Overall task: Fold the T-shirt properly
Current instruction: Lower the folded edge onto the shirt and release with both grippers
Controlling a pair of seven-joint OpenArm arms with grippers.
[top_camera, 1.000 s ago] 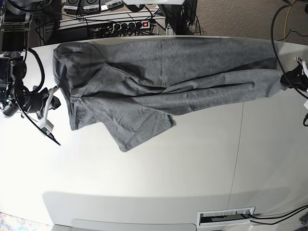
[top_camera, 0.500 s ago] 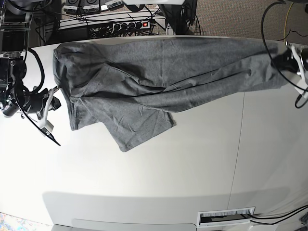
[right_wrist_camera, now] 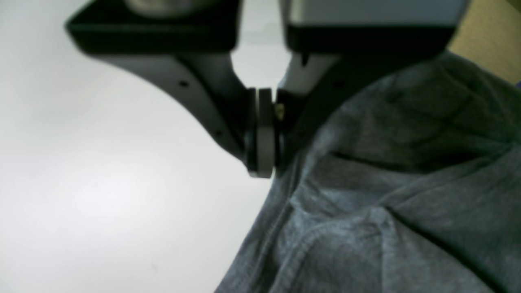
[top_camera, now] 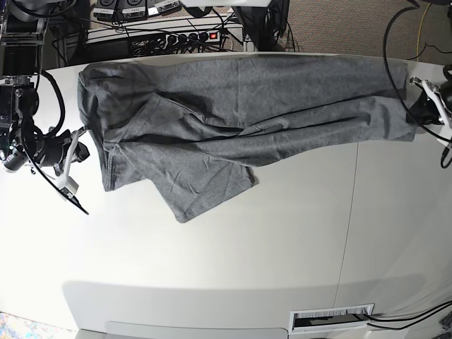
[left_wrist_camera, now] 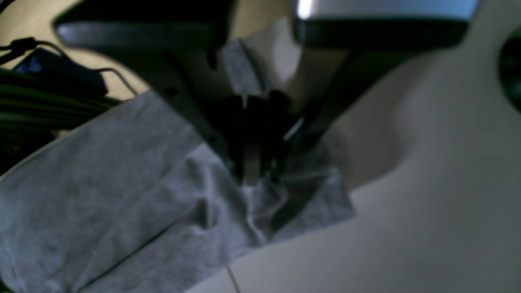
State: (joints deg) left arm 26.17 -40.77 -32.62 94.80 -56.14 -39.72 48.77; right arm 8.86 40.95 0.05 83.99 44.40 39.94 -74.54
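The heather-grey T-shirt (top_camera: 240, 106) lies stretched along the far side of the white table (top_camera: 247, 247), with one flap reaching toward the middle. At the shirt's right end my left gripper (top_camera: 421, 106) is shut on its edge. In the left wrist view the fabric (left_wrist_camera: 101, 203) bunches between the closed fingers of the left gripper (left_wrist_camera: 254, 173). My right gripper (top_camera: 83, 150) rests at the shirt's left end. In the right wrist view the right gripper (right_wrist_camera: 262, 165) has its pads pressed together, just beside the cloth (right_wrist_camera: 386, 183), with nothing between them.
A power strip and cables (top_camera: 183, 37) lie past the table's far edge. A cable slot (top_camera: 332, 319) is set into the front edge. A seam (top_camera: 349, 212) runs across the tabletop on the right.
My left gripper swung toward the far edge with the shirt's right end, then came partway back. The right arm has not moved.
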